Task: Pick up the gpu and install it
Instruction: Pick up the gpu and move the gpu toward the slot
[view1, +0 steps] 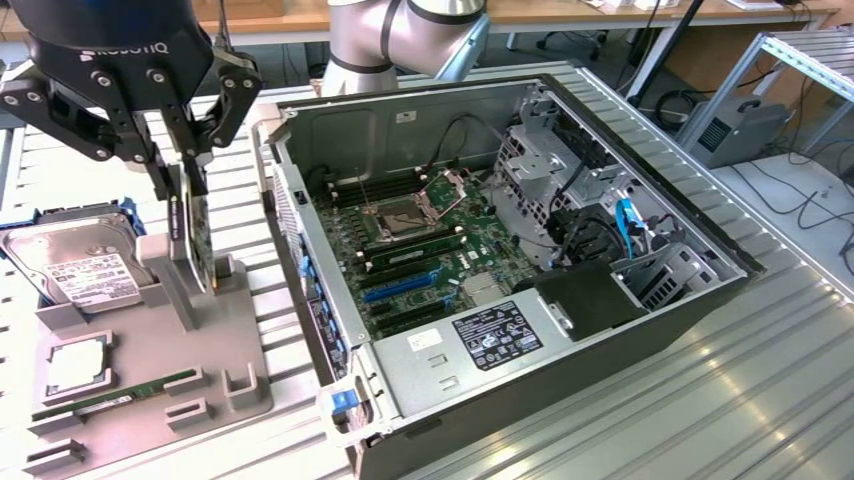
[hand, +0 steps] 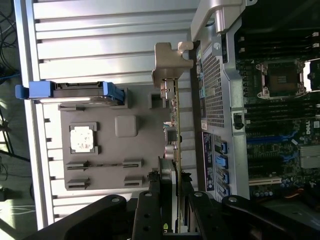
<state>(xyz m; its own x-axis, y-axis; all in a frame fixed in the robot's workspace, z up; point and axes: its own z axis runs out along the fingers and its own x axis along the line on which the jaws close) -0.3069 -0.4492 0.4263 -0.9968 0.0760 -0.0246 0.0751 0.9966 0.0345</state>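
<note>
Fingers (view1: 207, 125) of the gripper (view1: 183, 172) clamp the top edge of the gpu (view1: 195, 238), a thin dark card with a green board edge. It hangs upright above the grey holder (view1: 134, 350), at nine o'clock from the open computer case (view1: 694, 250) in the exterior view.

Matt grey, perhaps plastic holder (view1: 134, 330); ribbed, shiny metal table (view1: 747, 400); gpu (hand: 176, 125) with silvery metal bracket (hand: 170, 57).

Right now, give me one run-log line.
gripper shut on gpu | gpu upright above gray fixture | not yet installed in open case
</note>
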